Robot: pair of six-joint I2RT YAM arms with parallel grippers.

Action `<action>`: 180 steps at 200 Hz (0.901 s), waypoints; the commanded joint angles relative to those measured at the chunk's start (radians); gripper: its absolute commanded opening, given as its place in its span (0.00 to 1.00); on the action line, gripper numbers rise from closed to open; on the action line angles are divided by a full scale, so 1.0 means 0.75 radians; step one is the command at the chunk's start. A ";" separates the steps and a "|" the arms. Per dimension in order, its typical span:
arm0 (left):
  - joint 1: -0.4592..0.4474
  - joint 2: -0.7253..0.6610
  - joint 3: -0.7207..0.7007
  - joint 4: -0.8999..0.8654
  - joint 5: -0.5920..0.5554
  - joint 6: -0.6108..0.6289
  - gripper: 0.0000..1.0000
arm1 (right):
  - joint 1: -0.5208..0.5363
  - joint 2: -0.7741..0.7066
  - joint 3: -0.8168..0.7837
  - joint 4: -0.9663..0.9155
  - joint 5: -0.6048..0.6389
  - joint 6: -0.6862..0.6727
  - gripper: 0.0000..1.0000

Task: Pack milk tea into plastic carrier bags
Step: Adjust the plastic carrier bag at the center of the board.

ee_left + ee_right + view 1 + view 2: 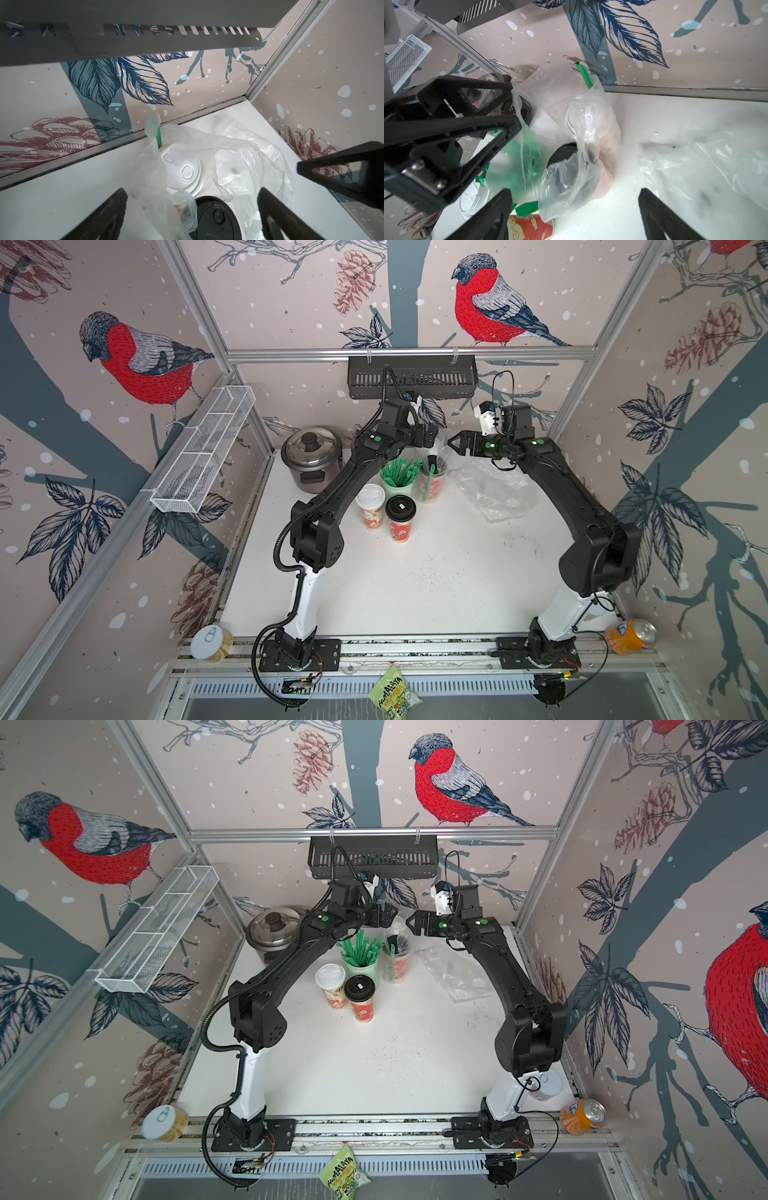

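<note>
A clear plastic carrier bag stands near the back wall with two milk tea cups in it, a white-lidded one and a black-lidded one, plus a green straw. My left gripper and right gripper hover just above the bag, both open and holding nothing. The bag's handles hang loose. Two more cups stand unbagged mid-table, one with a white lid and one with a black lid. A second bag lies flat to the right.
A pale green cup of green straws stands beside the bagged cups. A lidded pot sits at the back left, left of a black basket on the rail. A white wire basket hangs left. Cans flank the arm bases.
</note>
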 commanded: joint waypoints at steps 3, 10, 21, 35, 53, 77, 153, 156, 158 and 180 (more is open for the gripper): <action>0.004 -0.053 0.010 -0.066 -0.068 0.047 0.96 | -0.077 -0.111 -0.098 -0.026 0.044 -0.019 0.93; 0.004 -0.073 0.003 -0.075 -0.087 0.055 0.97 | -0.111 -0.157 -0.153 -0.032 0.055 -0.015 0.91; 0.006 -0.110 -0.015 -0.083 -0.106 0.062 0.97 | -0.160 -0.235 -0.246 -0.025 0.083 -0.010 0.87; 0.009 -0.172 -0.057 -0.085 -0.123 0.067 0.96 | -0.225 -0.332 -0.380 -0.015 0.120 -0.007 0.81; 0.009 -0.269 -0.138 -0.075 -0.131 0.063 0.96 | -0.311 -0.434 -0.516 -0.040 0.165 -0.020 0.73; 0.009 -0.441 -0.339 -0.002 -0.079 0.024 0.95 | -0.382 -0.497 -0.611 -0.128 0.331 -0.067 0.65; -0.030 -0.985 -1.069 0.371 0.051 -0.126 0.92 | -0.431 -0.303 -0.673 -0.144 0.343 -0.087 0.86; -0.034 -0.996 -1.085 0.376 0.053 -0.129 0.92 | -0.431 -0.283 -0.662 -0.150 0.335 -0.089 0.86; -0.036 -1.002 -1.095 0.378 0.054 -0.130 0.92 | -0.432 -0.270 -0.651 -0.151 0.328 -0.090 0.86; -0.064 -1.068 -1.174 0.393 0.046 -0.130 0.91 | -0.429 -0.135 -0.606 -0.104 0.247 -0.101 0.86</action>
